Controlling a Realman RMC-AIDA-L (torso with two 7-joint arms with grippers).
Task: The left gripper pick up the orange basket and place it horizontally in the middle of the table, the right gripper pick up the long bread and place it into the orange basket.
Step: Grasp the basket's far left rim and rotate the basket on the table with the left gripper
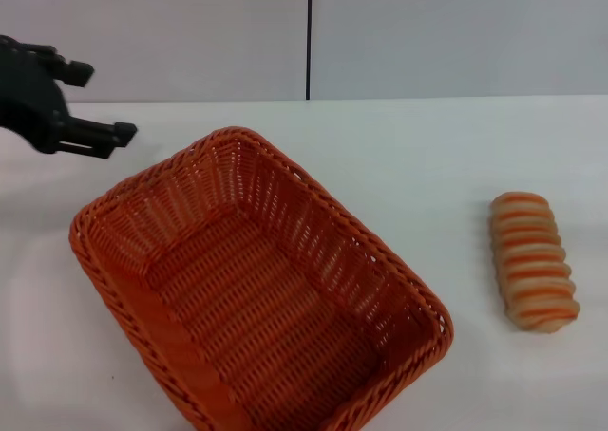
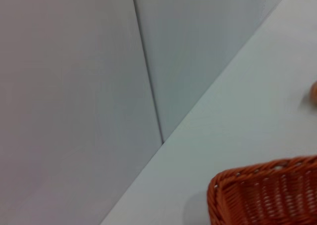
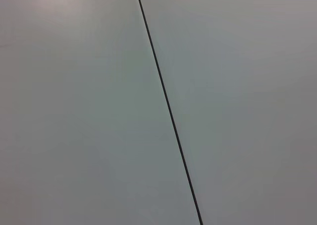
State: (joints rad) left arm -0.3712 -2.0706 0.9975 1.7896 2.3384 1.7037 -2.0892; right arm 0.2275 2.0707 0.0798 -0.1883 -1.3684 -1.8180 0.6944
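The orange basket (image 1: 256, 289) lies empty on the white table (image 1: 418, 156), turned at a slant, its near corner running off the head view's lower edge. A corner of the orange basket (image 2: 267, 193) also shows in the left wrist view. My left gripper (image 1: 100, 99) hovers open at the far left, above the table and just beyond the basket's far left corner, holding nothing. The long bread (image 1: 532, 260), striped tan and orange, rests on the table to the right of the basket. My right gripper is out of view.
A light grey wall (image 1: 427, 32) with a dark vertical seam (image 1: 309, 37) stands behind the table. The right wrist view holds only that wall (image 3: 74, 111) and seam. Bare tabletop separates basket and bread.
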